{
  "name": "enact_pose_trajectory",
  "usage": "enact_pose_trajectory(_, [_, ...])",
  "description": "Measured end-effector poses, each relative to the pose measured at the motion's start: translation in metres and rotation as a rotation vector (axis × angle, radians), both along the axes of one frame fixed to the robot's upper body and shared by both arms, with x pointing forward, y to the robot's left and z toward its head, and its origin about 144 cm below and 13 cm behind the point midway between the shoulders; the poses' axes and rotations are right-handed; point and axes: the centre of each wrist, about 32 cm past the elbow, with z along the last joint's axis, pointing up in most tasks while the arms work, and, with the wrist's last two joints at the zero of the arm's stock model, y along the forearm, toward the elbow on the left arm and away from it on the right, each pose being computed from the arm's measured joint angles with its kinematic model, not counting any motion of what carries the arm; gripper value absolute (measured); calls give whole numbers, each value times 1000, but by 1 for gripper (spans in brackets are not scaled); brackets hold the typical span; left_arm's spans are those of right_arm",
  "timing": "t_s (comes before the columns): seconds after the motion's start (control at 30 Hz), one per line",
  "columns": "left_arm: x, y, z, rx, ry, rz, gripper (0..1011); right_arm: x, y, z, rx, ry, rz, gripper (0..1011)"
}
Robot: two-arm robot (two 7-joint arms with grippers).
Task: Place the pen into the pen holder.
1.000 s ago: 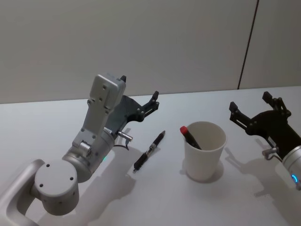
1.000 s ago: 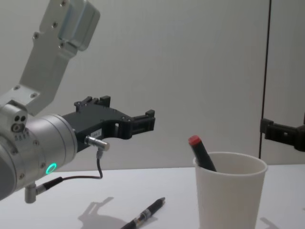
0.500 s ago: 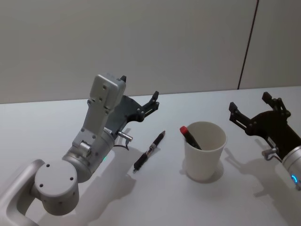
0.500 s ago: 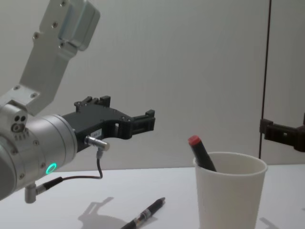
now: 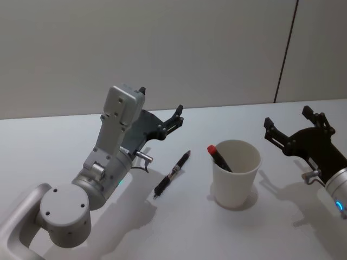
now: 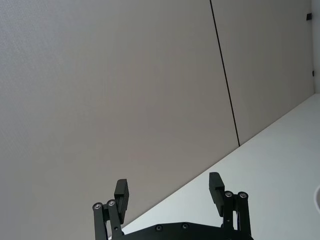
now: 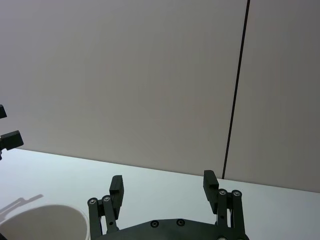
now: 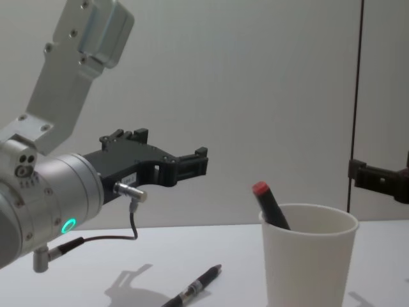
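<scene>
Progress: black pen lies flat on the table, ungrasped; pick and drop both remain, I judge | pen holder stands right of the pen, apart, with a red-capped marker leaning inside | left gripper raised beyond the pen, jaws apart, empty | right gripper right of the pen holder, jaws apart, empty

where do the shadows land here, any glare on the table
Head view: soft, even light, no glare on the table; faint shadows lie between the pen holder and the open right gripper. Chest view: the shadow of the left gripper falls on the table just left of the pen.
</scene>
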Motion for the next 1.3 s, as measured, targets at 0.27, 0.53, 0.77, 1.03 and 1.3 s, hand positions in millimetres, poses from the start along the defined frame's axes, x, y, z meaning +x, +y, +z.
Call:
enact_pose_trajectory(0.27, [0,0,0,0,0,0,1001,0,0,0,0,0,0,1001])
enact_pose_trajectory(0.53, [0,0,0,0,0,0,1001,0,0,0,0,0,0,1001])
enact_pose_trajectory(0.77, [0,0,0,0,0,0,1001,0,0,0,0,0,0,1001])
enact_pose_trajectory(1.03, [0,0,0,0,0,0,1001,0,0,0,0,0,0,1001])
enact_pose_trajectory(1.3, [0,0,0,0,0,0,1001,0,0,0,0,0,0,1002])
